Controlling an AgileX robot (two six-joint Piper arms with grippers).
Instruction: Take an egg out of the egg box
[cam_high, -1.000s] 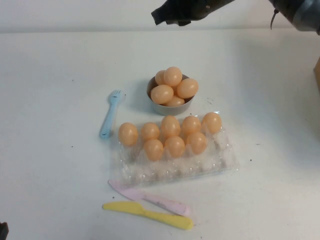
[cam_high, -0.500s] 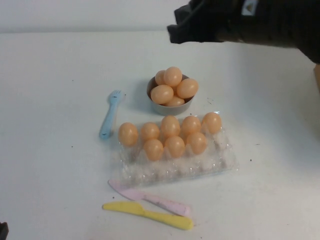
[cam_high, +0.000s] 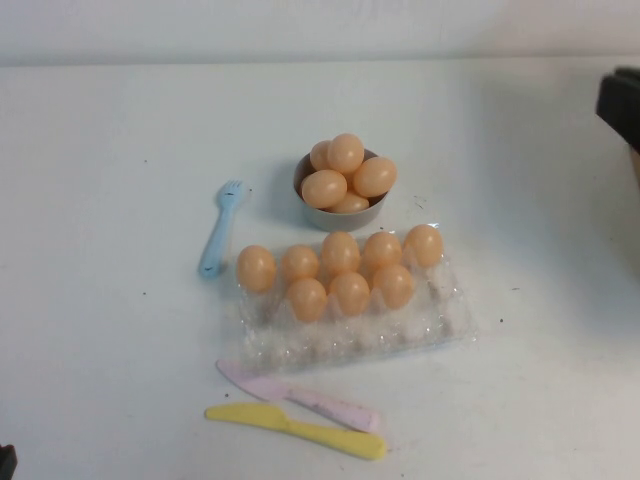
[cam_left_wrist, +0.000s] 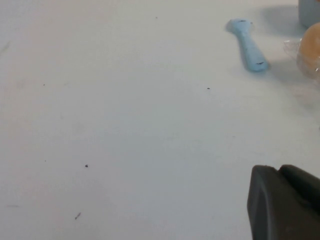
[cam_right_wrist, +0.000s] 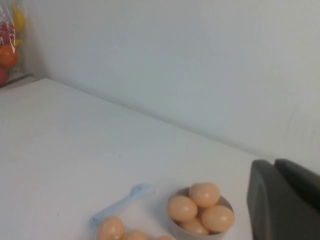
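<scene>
The egg box (cam_high: 440, 325), a clear crinkly plastic tray, lies mid-table and holds several peach-orange eggs (cam_high: 350, 292) in its two far rows. Its near row of cups is empty. One boxed egg (cam_left_wrist: 311, 45) shows at the edge of the left wrist view, and another (cam_right_wrist: 111, 227) shows in the right wrist view. My right gripper (cam_right_wrist: 272, 162) is shut and empty, high up, well to the right of the box. Only a dark piece of the right arm (cam_high: 622, 100) shows in the high view. My left gripper (cam_left_wrist: 277, 170) is shut and empty, low over bare table near the front left.
A small grey bowl (cam_high: 372, 212) piled with eggs (cam_high: 346, 153) stands just behind the box. A blue fork (cam_high: 218, 232) lies left of it. A pink knife (cam_high: 300, 397) and a yellow knife (cam_high: 295, 428) lie in front of the box.
The right arm, which reached over the far side of the table above the bowl, has pulled back to the right edge of view. The eggs, box and bowl have not moved.
</scene>
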